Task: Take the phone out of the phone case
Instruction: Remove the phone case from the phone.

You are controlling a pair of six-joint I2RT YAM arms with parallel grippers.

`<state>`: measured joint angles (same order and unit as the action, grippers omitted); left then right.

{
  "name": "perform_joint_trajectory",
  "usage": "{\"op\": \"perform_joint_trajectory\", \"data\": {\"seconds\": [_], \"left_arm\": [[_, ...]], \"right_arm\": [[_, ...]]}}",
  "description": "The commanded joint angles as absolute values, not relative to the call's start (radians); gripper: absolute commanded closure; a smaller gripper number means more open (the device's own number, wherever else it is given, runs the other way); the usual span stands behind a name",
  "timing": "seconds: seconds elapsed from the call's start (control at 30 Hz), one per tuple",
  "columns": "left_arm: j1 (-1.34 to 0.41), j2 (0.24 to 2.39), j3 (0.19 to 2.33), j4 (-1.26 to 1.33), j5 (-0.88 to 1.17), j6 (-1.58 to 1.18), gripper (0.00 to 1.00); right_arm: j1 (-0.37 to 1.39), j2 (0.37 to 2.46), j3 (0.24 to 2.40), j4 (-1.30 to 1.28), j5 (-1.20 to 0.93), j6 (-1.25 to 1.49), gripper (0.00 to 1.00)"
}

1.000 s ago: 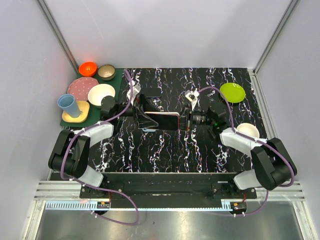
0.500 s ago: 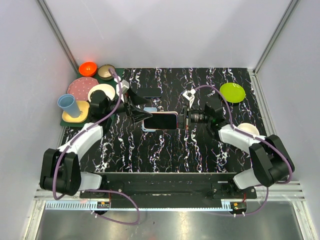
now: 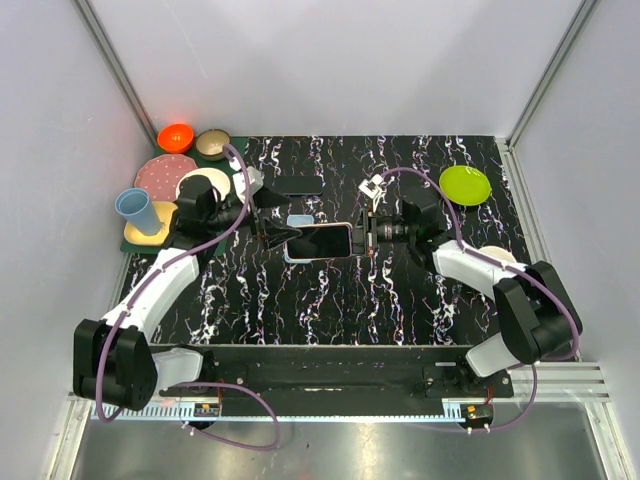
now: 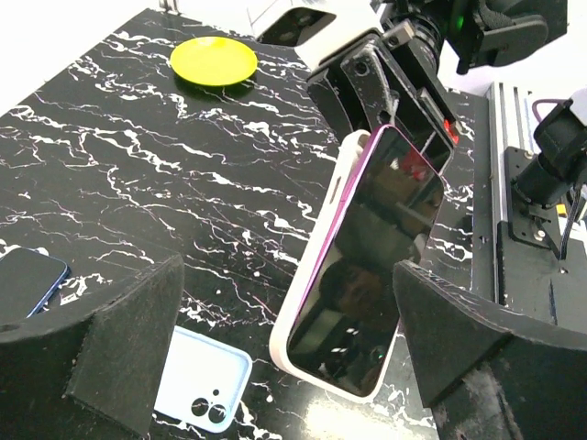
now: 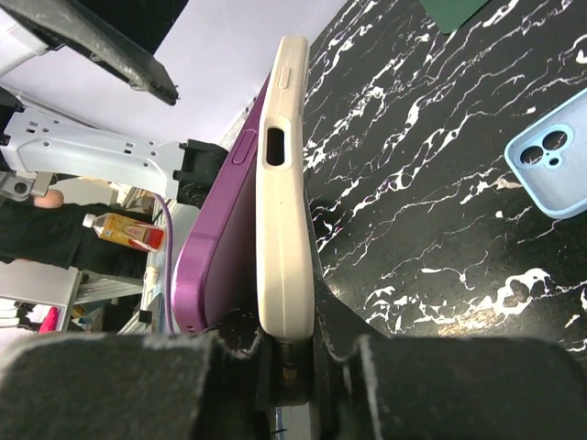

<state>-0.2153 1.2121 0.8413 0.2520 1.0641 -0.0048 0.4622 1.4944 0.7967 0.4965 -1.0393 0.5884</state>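
Two grippers and one cased handset, listed outward from the cream phone case [image 4: 310,275].

1. Cream phone case: held aloft and tilted over the middle of the marbled table [image 4: 138,165].
2. Purple phone [image 4: 367,266]: seated in the cream case. In the right wrist view its long edge seems to stand proud of the case wall, so it is probably partly freed.
3. Right gripper [image 3: 366,232]: at the case's right end, clamped tight on that end.
4. Left gripper [image 3: 274,230]: at the case's free end, jaws spread wide to either side and touching nothing.
5. Light blue spare case [image 4: 202,380]: flat on the table beneath the cream case's free end.

Handling note: the left fingers should close on the purple edges only, clear of the cream lip. They should then draw away along the case's length while the right gripper holds firm. Pinching both would drag the case along, and the glossy glass may slip.
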Motion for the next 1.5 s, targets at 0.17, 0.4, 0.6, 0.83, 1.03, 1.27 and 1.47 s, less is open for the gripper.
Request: {"op": "perform_joint_trajectory", "data": {"seconds": [0.17,0.4,0.6,0.83,1.03,1.27,1.47], "left_arm": [[-0.281,1.195,0.908,0.092,1.026,0.211,0.01],[-0.397,1.206,0.968,-0.092,0.948,0.397,0.02],[-0.479,1.236,1.0,-0.204,0.868,0.52,0.02],[-0.56,1.284,1.006,-0.226,0.744,0.571,0.02],[-0.604,1.313,1.017,-0.225,0.681,0.589,0.02],[-0.614,1.307,0.999,-0.17,0.672,0.56,0.05],[-0.623,1.307,1.0,-0.164,0.689,0.548,0.1]], "right_arm": [[0.457,1.554,0.893,0.46,-1.103,0.597,1.0],[0.457,1.574,0.907,0.434,-1.123,0.598,1.0],[0.456,1.586,0.913,0.419,-1.137,0.595,1.0],[0.457,1.591,0.92,0.405,-1.143,0.589,1.0],[0.457,1.591,0.92,0.403,-1.146,0.588,1.0],[0.457,1.598,0.922,0.396,-1.143,0.591,1.0],[0.457,1.608,0.931,0.38,-1.135,0.591,1.0]]}}
